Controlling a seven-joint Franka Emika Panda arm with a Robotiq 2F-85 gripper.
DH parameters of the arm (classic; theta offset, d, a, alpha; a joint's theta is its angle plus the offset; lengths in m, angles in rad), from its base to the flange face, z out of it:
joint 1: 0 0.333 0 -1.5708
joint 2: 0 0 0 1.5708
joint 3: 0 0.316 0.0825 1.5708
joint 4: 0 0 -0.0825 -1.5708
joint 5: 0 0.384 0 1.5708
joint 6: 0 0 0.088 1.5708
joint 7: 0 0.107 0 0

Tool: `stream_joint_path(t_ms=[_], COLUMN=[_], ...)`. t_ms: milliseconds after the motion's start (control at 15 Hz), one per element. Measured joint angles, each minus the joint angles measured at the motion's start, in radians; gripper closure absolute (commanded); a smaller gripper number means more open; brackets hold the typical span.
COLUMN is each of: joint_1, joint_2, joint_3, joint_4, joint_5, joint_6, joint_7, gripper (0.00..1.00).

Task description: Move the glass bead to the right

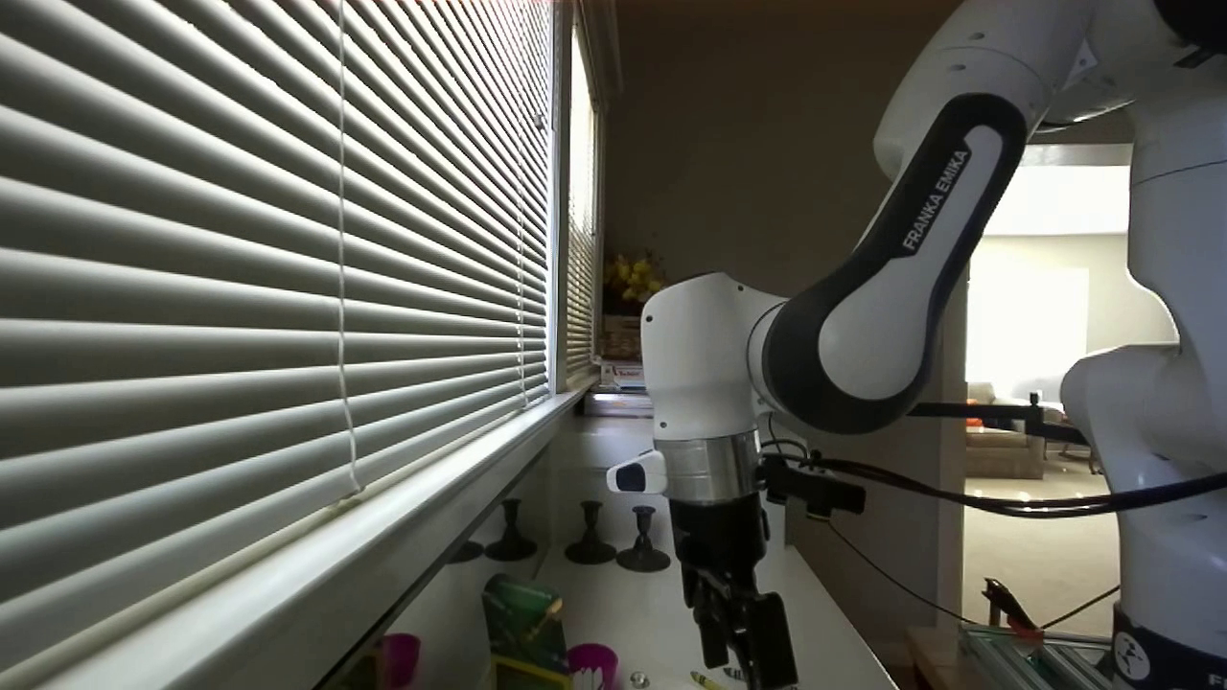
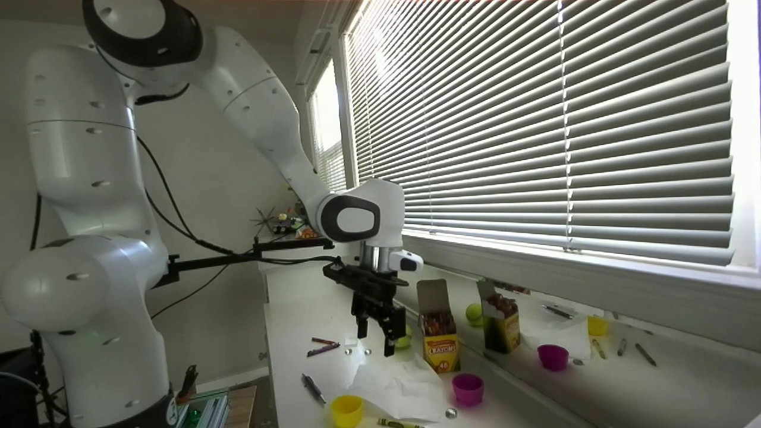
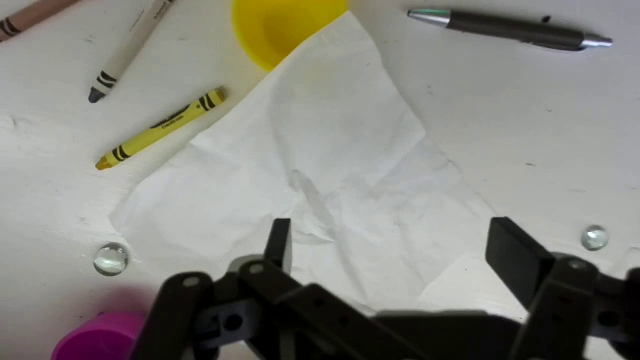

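Observation:
A clear glass bead [image 3: 111,259] lies on the white surface at the left of the wrist view, above the pink cup. It also shows near the pink cup in both exterior views [image 1: 639,679] [image 2: 451,412]. A smaller clear bead [image 3: 595,237] lies at the right of the wrist view; two small beads [image 2: 348,352] [image 2: 368,352] show near the crayons in an exterior view. My gripper [image 3: 385,225] is open and empty, its fingers wide apart above the white paper. It hangs above the surface in both exterior views [image 1: 748,656] [image 2: 376,343], apart from every bead.
A crumpled white paper [image 3: 325,175] lies under the gripper. Around it are a yellow cup [image 3: 272,35], pink cup [image 3: 100,337], yellow crayon [image 3: 160,129] and pen [image 3: 515,31]. A crayon box [image 2: 441,351] and tennis ball [image 2: 404,337] stand by the mirror. Candle holders [image 1: 590,535] stand farther back.

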Motion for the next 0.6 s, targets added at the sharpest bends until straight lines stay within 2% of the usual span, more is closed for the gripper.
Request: stream_joint_path(t_ms=[600], joint_1=[0.01], joint_2=[-0.039], joint_3=[-0.002], joint_4=[-0.018], joint_5=[0.0], joint_6=[-0.023], joint_7=[0.014], gripper=[0.0])
